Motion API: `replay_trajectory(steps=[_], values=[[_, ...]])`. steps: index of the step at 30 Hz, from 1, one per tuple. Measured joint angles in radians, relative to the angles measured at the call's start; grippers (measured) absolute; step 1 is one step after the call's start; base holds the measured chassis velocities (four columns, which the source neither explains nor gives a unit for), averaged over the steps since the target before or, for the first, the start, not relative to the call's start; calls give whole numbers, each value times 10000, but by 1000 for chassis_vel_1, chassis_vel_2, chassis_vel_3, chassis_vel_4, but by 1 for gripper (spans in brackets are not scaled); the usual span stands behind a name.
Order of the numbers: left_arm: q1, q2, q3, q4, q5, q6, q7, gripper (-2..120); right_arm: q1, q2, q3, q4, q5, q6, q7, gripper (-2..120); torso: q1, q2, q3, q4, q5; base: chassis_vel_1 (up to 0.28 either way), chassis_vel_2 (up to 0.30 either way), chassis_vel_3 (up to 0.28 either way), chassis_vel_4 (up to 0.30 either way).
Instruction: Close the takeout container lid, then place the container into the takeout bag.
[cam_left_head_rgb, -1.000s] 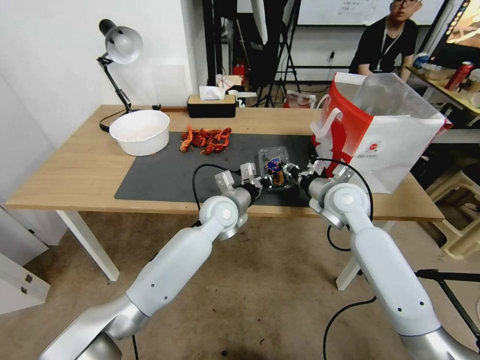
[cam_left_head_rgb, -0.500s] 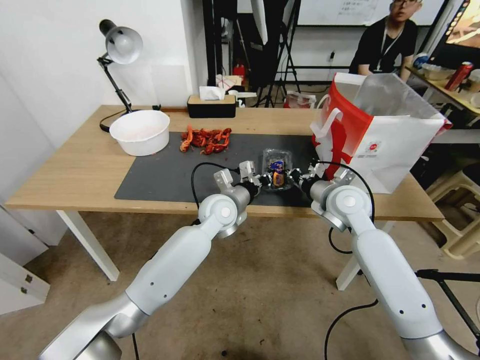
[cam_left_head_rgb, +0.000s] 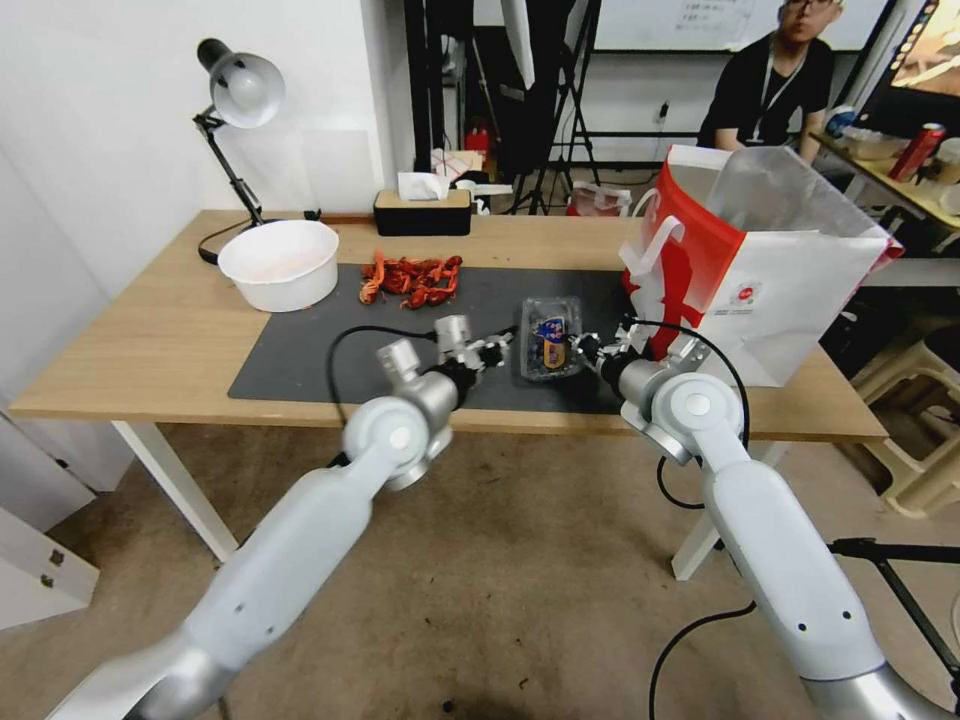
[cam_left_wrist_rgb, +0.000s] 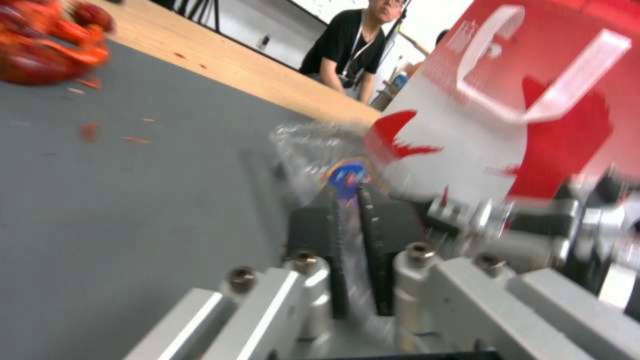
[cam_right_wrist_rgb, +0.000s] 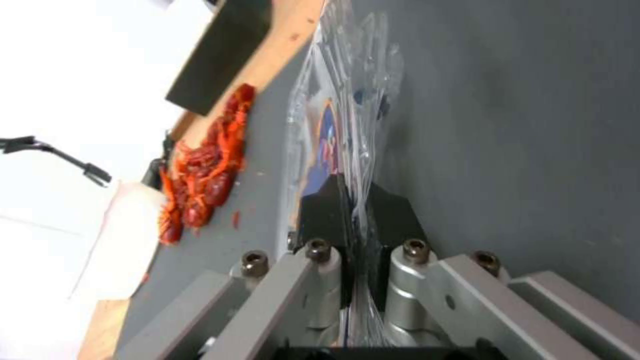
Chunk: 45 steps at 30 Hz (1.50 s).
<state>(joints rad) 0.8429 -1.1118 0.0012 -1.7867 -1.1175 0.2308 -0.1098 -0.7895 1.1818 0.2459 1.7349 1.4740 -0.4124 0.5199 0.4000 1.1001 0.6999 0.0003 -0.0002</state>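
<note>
**A:** Head view first. What has changed?

**B:** My left arm has swung away from the takeout bag (cam_left_head_rgb: 790, 290). The left gripper (cam_left_head_rgb: 500, 347) now sits just clear of the takeout container (cam_left_head_rgb: 550, 340), where a moment ago it was pressed in against the box. The container has stayed put on the dark mat (cam_left_head_rgb: 330, 350), just beside the bag's red side. The lid (cam_left_head_rgb: 552, 328) lies flat on top, sticker facing up.

**A:** And the right gripper?

**B:** The right gripper (cam_left_head_rgb: 588, 347) stays on the container's bag-side edge, between box and bag.

**A:** Left wrist view?

**B:** It's smeared by motion. The left gripper (cam_left_wrist_rgb: 353, 240) points at the container (cam_left_wrist_rgb: 313, 150), with the bag (cam_left_wrist_rgb: 467, 125) standing right behind it. The left gripper is not gripping the container.

**A:** Right wrist view?

**B:** Clearer. The right gripper (cam_right_wrist_rgb: 357, 235) is pinched narrow on the container's (cam_right_wrist_rgb: 340, 100) clear rim, both layers of plastic pressed between its pads.

**A:** What does that mean for the task?

**B:** I judge the lid is down. The lift into the bag is left, probably by the right arm alone.
</note>
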Motion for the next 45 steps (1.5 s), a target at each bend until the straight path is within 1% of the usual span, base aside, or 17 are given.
replay_trajectory(steps=[3, 4, 5, 9, 10, 11, 12, 15, 16, 17, 19, 20, 23, 31, 35, 41, 45], values=[[316, 133, -200, -185, 518, -66, 113, 19, -3, -48, -69, 61, -257, 97, -286, 0, 0, 0, 0, 0, -2, 0, 0, 0, 0], [488, 197, -352, -318, 870, -135, 174, 22, -3, -82, -109, 112, -430, 166, -470, 0, 0, 0, 0, -2, 0, 0, 0, 0, 0], [808, 283, -631, -560, 1564, -324, 302, 30, -2, -141, -202, 234, -810, 331, -808, 0, 0, 0, 0, -2, 1, 0, 0, 0, 0], [916, 310, -721, -611, 2293, -562, 444, 38, -246, -255, -140, 570, -1464, 599, -1239, 0, -1, 0, 0, 5, 2, 0, 0, 0, 0], [917, 308, -669, -568, 2666, -715, 512, 45, -554, -382, 40, 888, -2044, 833, -1497, 0, 0, 0, 0, 3, 3, 0, 0, 0, 0], [978, 312, -678, -563, 2933, -851, 554, 49, -709, -464, 149, 1066, -2409, 1007, -1673, 0, 0, 0, 1, -15, 3, 0, 0, 0, 0], [1262, 333, -840, -699, 3362, -1074, 610, 56, -849, -591, 206, 1301, -2951, 1345, -2105, 0, 0, 0, 1, -23, -3, 0, 0, 0, 0], [1804, 326, -1177, -982, 3810, -1324, 661, 62, -866, -734, 183, 1524, -3304, 1695, -2480, 0, -2, 0, 1, -8, 10, 0, 0, 0, 0], [2279, 289, -1433, -1207, 4094, -1482, 676, 69, -849, -855, 164, 1692, -3483, 1933, -2710, 0, -2, 0, 0, 0, 0, 0, 0, 0, 0], [2279, 289, -1433, -1207, 4094, -1482, 676, 69, -849, -855, 164, 1692, -3483, 1933, -2710, 0, -2, 0, 0, 0, 0, 0, 0, 0, 0], [3115, 180, -1851, -1405, 4728, -1894, 724, 79, -776, -1099, 158, 1901, -3859, 2332, -3062, 0, -2, 0, 0, 5, 0, 0, 0, 0, 0], [3115, 180, -1851, -1405, 4728, -1894, 724, 79, -776, -1099, 158, 1901, -3859, 2332, -3062, 0, -2, 0, 0, 5, 0, 0, 0, 0, 0], [3846, -57, -2333, -1528, 5345, -2267, 855, 95, -588, -1462, 161, 2116, -4473, 3004, -3338, 0, -3, 0, 0, -3, 1, 0, 0, 0, 0], [4522, -196, -2965, -1762, 5619, -2430, 995, 100, 290, -1870, 332, 2097, -5440, 4457, -3253, 0, -2, -2, 0, -1, 5, 0, 0, 0, 0], [4762, -189, -3139, -1854, 5730, -2535, 1060, 100, 865, -2136, 523, 1879, -5839, 4736, -2949, 0, -2, -1, 0, -4, 2, 0, 0, 0, 0], [4940, -262, -3198, -1864, 5815, -2650, 1078, 100, 1348, -2472, 675, 1377, -6914, 4735, -2308, 0, -2, -2, 0, -3, 3, 0, 0, 0, 0], [4964, -337, -3175, -1809, 5816, -2788, 1080, 100, 1649, -2771, 756, 939, -7936, 4329, -1248, 0, -1, -2, 1, -4, 3, 0, 0, 0, 0]])
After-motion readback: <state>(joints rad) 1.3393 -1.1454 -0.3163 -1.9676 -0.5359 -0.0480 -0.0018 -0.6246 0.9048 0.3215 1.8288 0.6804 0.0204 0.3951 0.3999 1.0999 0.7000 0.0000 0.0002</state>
